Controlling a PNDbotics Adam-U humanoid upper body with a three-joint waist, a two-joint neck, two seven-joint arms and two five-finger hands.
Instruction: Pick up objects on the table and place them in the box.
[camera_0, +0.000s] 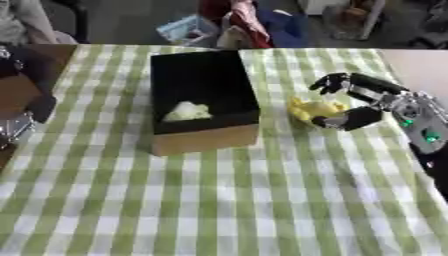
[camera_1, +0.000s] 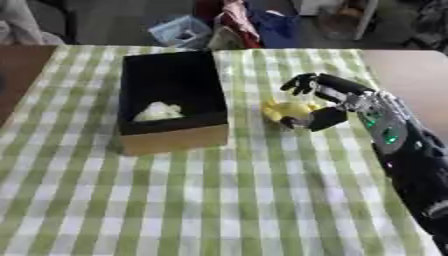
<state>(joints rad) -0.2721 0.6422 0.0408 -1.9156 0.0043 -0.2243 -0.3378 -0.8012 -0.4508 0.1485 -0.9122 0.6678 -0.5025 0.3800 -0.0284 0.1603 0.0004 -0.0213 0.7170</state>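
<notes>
A: Start with the big things. What lies around the right hand (camera_0: 350, 102)?

B: The table (camera_0: 262, 200) under its green checked cloth carries everything. To the hand's left, just past the yellow thing, stands the box (camera_0: 203, 142), dark inside with a tan front wall. A pale crumpled lump (camera_0: 187, 111) already sits in its near corner.

A: And the yellow thing itself?

B: The yellow toy (camera_1: 289, 110) lies on the cloth between the box and the hand, just beside the box's right wall. Its exact shape I cannot make out; it looks lumpy and rounded.

A: How does the hand stand?

B: Fingers (camera_0: 331, 82) arch over the far side of the toy and the thumb (camera_0: 337, 121) comes in at the near side, so the hand is curled round it like a claw. It seems to touch or nearly touch the toy. I cannot tell whether it has been raised off the cloth at all.

A: How would you expect it to handle?

B: My guess is light and fairly soft, perhaps rubbery, so it may squash or squirm out sideways. Taking it across its thick middle, fingers behind and thumb in front, looks the safest hold.

A: The left hand (camera_0: 17, 125)?

B: Only a dark and silver part shows at the left edge, well apart from the box; its fingers are not readable.
</notes>
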